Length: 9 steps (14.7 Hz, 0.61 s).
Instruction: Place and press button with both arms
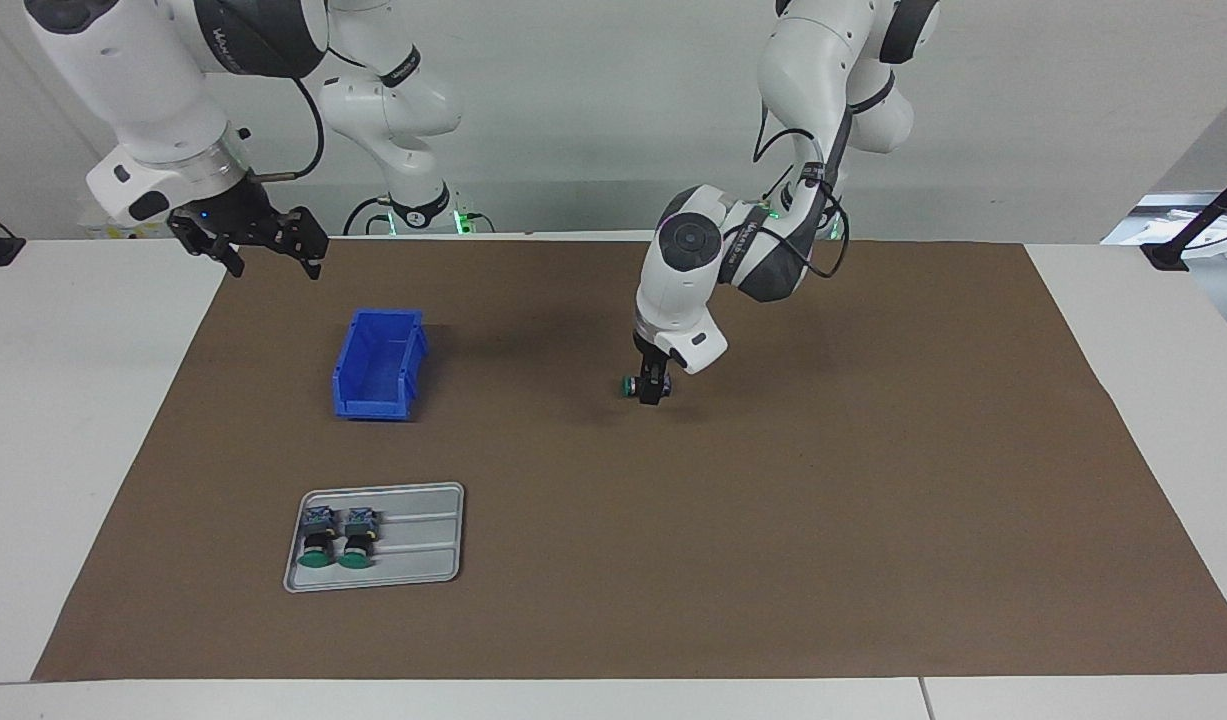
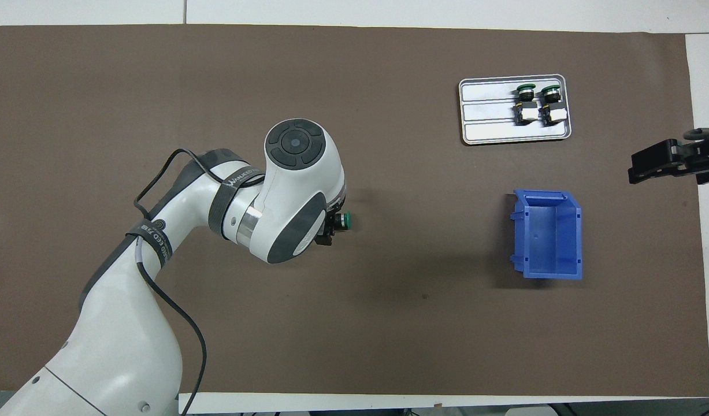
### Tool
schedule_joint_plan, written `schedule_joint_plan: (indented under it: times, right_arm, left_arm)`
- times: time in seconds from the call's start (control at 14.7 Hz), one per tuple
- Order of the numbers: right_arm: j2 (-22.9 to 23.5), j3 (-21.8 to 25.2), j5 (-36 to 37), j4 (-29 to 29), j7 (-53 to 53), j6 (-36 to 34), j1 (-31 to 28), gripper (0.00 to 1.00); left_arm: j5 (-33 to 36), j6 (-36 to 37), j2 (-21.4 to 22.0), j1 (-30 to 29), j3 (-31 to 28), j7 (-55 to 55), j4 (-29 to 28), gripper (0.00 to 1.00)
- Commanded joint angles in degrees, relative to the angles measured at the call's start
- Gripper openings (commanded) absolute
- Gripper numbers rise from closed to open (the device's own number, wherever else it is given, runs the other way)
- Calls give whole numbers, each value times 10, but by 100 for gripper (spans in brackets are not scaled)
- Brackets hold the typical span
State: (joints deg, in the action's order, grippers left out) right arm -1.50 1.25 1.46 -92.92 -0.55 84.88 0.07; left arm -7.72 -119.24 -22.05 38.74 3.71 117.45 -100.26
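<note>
While lying sideways, the button sits at the open left claw.

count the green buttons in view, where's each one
3: two buttons lie side by side in the grey tray; one button is at the left gripper, mid-mat.

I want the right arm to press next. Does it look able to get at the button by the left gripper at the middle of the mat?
Probably yes. The right gripper hangs open over the mat's edge, and only the blue bin's edge lies between it and the button at the left gripper.
</note>
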Motion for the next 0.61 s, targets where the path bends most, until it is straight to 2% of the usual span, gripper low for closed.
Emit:
schedule_joint_plan:
  times: [0.0,0.54]
  right_arm:
    - [-14,-23,5,-15,11,-11,-17,98]
    - [-13,-19,-4,-21,11,-12,-5,98]
  left_arm:
    - [8,-10,-15,16,-10,25,3,99]
    - [10,-48,-19,33,-10,76,-40,99]
